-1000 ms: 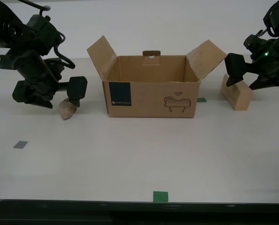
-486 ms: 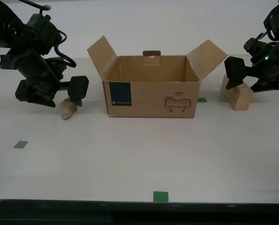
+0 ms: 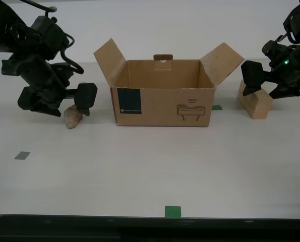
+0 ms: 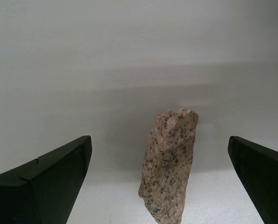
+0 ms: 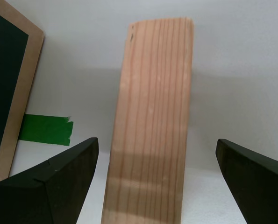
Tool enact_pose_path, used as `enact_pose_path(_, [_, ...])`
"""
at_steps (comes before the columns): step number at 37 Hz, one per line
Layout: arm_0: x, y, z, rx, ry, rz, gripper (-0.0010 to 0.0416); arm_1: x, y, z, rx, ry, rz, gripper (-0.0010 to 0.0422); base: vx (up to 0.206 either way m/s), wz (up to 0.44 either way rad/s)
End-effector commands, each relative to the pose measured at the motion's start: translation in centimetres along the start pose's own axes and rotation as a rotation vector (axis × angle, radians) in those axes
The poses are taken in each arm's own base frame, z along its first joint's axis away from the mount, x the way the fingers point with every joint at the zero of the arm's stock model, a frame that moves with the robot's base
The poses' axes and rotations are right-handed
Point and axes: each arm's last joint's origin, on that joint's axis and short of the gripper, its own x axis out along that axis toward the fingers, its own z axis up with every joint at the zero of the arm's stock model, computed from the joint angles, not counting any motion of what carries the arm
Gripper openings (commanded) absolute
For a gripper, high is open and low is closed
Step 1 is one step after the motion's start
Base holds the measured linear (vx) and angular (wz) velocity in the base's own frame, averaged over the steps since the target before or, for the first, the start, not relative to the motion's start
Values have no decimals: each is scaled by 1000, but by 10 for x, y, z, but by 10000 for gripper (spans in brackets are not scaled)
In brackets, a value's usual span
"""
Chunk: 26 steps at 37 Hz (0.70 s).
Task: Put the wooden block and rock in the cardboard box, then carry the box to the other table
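The cardboard box (image 3: 162, 103) stands open in the middle of the white table, flaps up. The rock (image 3: 73, 118) lies on the table toward the exterior view's left of the box. My second gripper (image 3: 75, 107) is low over it, open, and the rock (image 4: 169, 163) stands between its fingers (image 4: 45, 182) with gaps on both sides. The wooden block (image 3: 255, 103) lies toward the exterior view's right of the box. My first gripper (image 3: 266, 85) is open above and around the block (image 5: 153, 126), and neither of its fingers (image 5: 54, 182) touches the wood.
Green tape marks (image 3: 172, 211) sit near the table's front edge and just to the exterior view's right of the box (image 3: 217, 107). A grey mark (image 3: 21, 156) lies at the exterior view's left. A corner of the box (image 5: 8, 93) and green tape (image 5: 45, 129) show beside the block.
My second gripper has shifted slightly toward the box, staying low over the rock. My first gripper has barely moved. Rock, block and box lie where they were.
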Motion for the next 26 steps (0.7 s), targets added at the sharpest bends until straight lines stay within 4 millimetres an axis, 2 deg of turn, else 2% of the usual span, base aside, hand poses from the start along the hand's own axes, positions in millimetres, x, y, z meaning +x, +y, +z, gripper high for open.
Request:
enact_pose_path(1, [0,0,0,2,-1,0,350,0,0,0,-2,-2,2,398,0,0])
enact_pose_path(15, [0,0,0,1,-4,0,345,0,0,0,0,-3,1,315,0,0])
enact_pose_path(26, [0,0,0,6,-2,0,307,0,0,0,-1,-2,1,269,0,0])
